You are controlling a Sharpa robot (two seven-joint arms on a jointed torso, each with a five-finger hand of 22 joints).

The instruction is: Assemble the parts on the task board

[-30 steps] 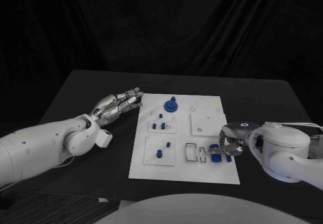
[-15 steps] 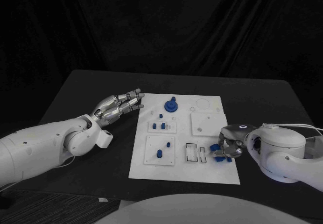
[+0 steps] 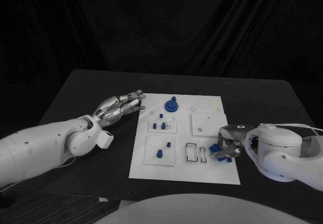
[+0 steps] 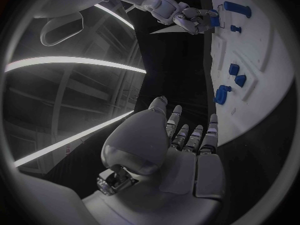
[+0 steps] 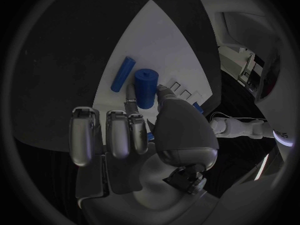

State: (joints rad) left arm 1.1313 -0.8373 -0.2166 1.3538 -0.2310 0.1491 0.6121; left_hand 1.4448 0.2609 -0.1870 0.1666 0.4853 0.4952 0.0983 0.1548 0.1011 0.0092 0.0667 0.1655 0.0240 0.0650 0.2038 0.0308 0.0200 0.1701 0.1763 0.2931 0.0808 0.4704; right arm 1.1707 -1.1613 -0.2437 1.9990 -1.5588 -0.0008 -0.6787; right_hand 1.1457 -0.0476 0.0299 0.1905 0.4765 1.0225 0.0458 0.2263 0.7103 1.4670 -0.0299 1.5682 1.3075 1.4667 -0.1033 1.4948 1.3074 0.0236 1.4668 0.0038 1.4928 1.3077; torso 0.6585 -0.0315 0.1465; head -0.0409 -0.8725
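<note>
Head view: a black table (image 3: 87, 88) is seen, with the white task board (image 3: 181, 172) laid at its middle. The left arm (image 3: 47, 144) is stretched in from the left, and its left hand (image 3: 121, 106) is held just beside the board's far left edge, fingers extended and apart, nothing grasped. The right hand (image 3: 228, 142) is placed over the board's near right part, where a thick blue cylinder (image 5: 145, 87) is pinched between thumb and a finger. A slimmer blue rod (image 5: 122, 74) is laid on the board just beside it. Further blue parts (image 3: 159, 153) are set in the left-hand panels, and a round blue piece (image 3: 172, 106) is seated at the far end.
</note>
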